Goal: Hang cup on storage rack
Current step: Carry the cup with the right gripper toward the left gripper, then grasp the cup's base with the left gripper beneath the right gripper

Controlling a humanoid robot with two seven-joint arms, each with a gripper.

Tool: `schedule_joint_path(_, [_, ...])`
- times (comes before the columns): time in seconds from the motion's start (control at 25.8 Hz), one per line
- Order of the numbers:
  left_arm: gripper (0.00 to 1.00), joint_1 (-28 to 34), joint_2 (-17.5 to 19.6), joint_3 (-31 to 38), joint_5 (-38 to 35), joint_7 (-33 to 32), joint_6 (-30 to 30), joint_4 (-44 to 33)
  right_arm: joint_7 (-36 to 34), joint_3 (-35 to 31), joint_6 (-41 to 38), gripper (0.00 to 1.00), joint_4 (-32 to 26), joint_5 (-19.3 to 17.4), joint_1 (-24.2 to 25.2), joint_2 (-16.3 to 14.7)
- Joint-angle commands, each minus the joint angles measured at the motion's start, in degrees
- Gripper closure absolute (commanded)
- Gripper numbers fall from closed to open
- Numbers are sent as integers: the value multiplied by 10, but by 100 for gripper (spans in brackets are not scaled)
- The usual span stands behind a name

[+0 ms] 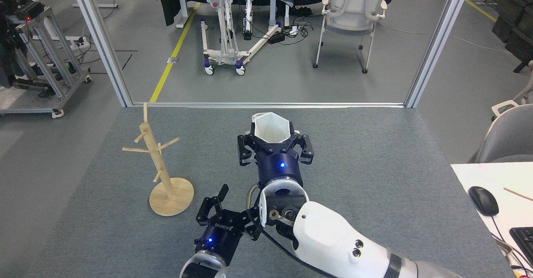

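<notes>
White cup (272, 128) gripped in right tool (273, 141) (raised, mid-table)

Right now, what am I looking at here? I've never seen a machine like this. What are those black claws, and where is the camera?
The camera sits in the robot's own head, looking forward and down, so you see its two arms reaching out from the bottom of the picture. The black claws are its grippers.

The right gripper is shut on a white faceted cup, held above the grey carpeted table with its opening facing the camera. The left gripper is low in the picture, open and holding nothing, partly hidden behind the right arm.

To the left stands a wooden storage rack: a slim pole with short pegs on a round base. No cup hangs on it yet.

At the far right is a white desk with a computer mouse.
</notes>
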Motion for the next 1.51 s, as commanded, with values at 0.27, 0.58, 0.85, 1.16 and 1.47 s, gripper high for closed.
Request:
schedule_joint_path(0.27, [2,-42,-44,-48,-10,-50,110,-8,7,29,16,96,0,-3,-2,33])
schedule_joint_path(0.58, [3,-60,-44,-52,-15,-104,125,-13,7,29,16,95,5,-3,-5,41])
schedule_joint_path(0.85, [2,-79,-44,-44,-15,-118,145,-12,7,36,16,93,10,-3,-2,50])
schedule_joint_path(1.16, [2,-82,-42,-22,-13,-120,149,-9,7,39,16,90,14,-3,2,50])
schedule_joint_path(1.47, [2,-117,-39,-2,-9,-119,156,23,7,38,16,88,23,-3,7,50])
